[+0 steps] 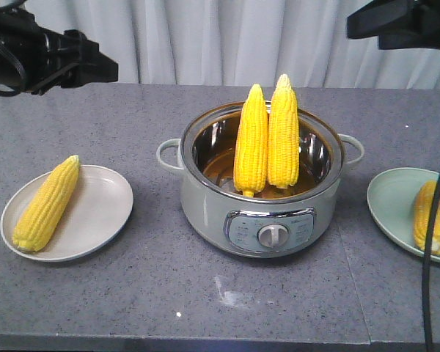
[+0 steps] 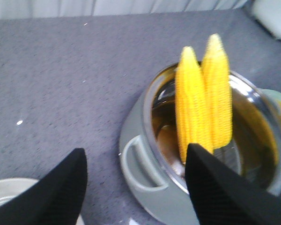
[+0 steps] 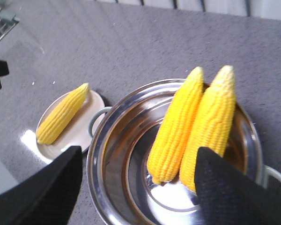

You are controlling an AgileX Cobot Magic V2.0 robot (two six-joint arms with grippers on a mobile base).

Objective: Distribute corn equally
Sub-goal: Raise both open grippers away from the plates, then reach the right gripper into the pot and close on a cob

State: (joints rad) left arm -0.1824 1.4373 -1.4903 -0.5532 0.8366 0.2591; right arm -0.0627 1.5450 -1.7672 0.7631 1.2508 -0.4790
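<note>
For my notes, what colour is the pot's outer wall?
Pale grey-green pot, best in the exterior front view.

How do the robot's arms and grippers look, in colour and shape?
The left arm and right arm are black and blocky. The left gripper and right gripper each have two black wedge-shaped fingers with a fine woven texture. A black cable hangs near the right arm.

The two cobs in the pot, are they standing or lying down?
Standing, almost upright: the two cobs rest thick end down inside the pot, pointed tips rising above its rim, side by side.
</note>
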